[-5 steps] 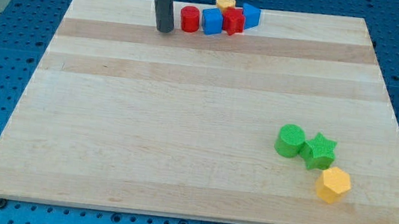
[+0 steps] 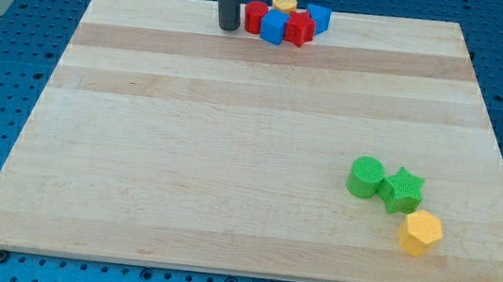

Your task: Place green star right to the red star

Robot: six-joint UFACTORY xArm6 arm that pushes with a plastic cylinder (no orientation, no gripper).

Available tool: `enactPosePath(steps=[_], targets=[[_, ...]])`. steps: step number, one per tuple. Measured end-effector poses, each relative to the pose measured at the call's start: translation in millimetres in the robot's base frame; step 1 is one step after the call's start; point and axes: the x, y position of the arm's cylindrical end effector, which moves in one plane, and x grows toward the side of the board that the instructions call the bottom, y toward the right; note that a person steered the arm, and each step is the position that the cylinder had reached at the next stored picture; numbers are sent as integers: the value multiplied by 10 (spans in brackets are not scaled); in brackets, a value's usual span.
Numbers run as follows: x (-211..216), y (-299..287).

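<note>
Camera view shows my tip (image 2: 228,27) at the tabletop's (image 2: 231,158) top edge, beside the cluster holding the red star (image 2: 299,29). There is no gripper, only the bare rod. The green star (image 2: 403,190) sits well apart, lower right, so it is not yet placed.

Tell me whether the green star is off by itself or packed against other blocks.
Packed: the green star touches the green cylinder on its left, and the yellow block sits at its lower right.

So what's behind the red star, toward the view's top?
Behind the red star a yellow heart and a blue block show; their lower parts are covered.
</note>
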Motion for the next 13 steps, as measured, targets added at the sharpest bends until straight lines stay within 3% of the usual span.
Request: enactPosePath(steps=[1, 3, 4, 5, 7, 8, 11, 12, 13], targets=[[746, 151], [1246, 2890], [2037, 3694], [2720, 3456], [2786, 2466], [2753, 2010], [2064, 1013], [1791, 953], [1949, 1043]])
